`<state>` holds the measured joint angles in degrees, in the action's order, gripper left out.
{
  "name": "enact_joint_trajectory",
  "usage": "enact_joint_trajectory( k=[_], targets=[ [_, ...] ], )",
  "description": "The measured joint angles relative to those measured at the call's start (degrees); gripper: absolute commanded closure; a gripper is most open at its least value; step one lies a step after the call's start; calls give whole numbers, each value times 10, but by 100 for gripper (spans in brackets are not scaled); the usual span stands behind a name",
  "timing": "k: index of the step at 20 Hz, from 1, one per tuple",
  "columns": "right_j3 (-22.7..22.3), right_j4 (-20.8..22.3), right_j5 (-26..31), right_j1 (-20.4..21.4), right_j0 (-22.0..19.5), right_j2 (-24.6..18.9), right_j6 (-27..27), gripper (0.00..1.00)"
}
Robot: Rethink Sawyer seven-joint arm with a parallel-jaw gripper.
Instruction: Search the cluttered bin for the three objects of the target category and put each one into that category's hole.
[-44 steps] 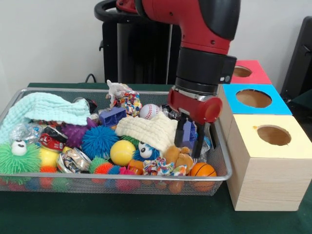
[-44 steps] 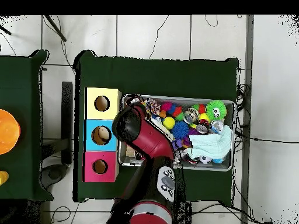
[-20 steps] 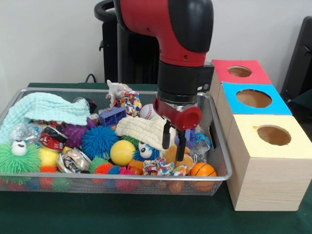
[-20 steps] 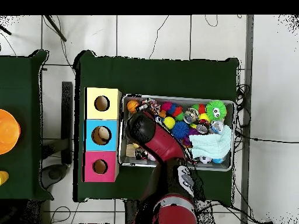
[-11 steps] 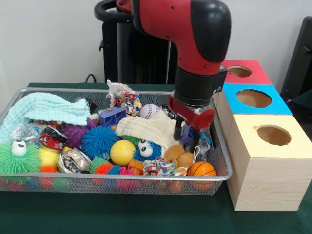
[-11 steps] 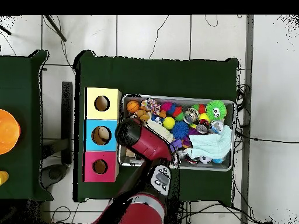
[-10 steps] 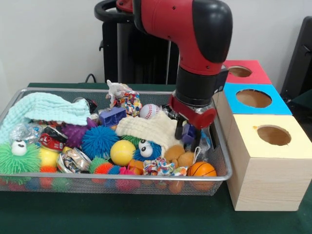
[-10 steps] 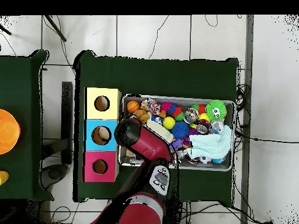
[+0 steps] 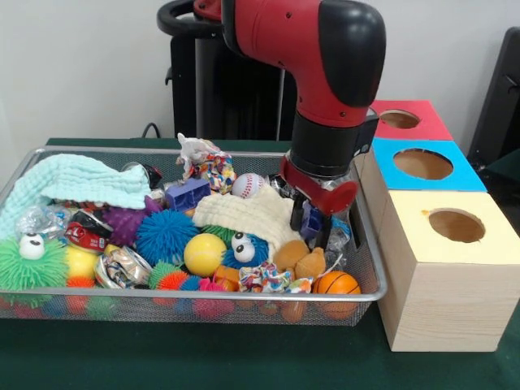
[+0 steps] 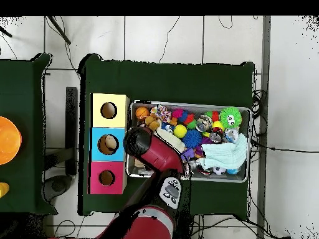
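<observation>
Front view shows end effector [image 9: 312, 225] hovering unclenched, gripping nothing, around purple-blue block behind soft, light brown plush toy [image 9: 299, 260] at bin's [image 9: 244, 296] 4 o'clock; block's sides likeliest hold.

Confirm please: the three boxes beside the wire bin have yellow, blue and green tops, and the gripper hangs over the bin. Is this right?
Not quite. In the front view the third box has a red top, not green. The yellow box and blue box are as you say, and the gripper hangs over the wire bin.
</observation>
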<state>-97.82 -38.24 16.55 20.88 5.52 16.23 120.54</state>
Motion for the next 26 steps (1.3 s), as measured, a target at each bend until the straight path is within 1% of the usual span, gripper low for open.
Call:
enact_joint_trajectory(
  k=[2,5,7,9,13,15,16,17,20,26],
  targets=[
    [0,0,0,0,-5,-3,0,0],
    [0,1,0,3,-24,-15,0,0],
    [0,9,0,6,-43,-23,0,0],
    [0,17,0,8,-50,-23,0,0],
    [9,54,0,14,-59,-23,0,0],
    [21,84,0,18,-58,-23,0,0],
    [24,91,0,19,-57,-23,0,0],
    [34,111,0,20,-56,-22,0,0],
    [56,144,0,22,-53,-20,0,0],
    [92,189,0,29,-49,-17,0,0]
  ],
)
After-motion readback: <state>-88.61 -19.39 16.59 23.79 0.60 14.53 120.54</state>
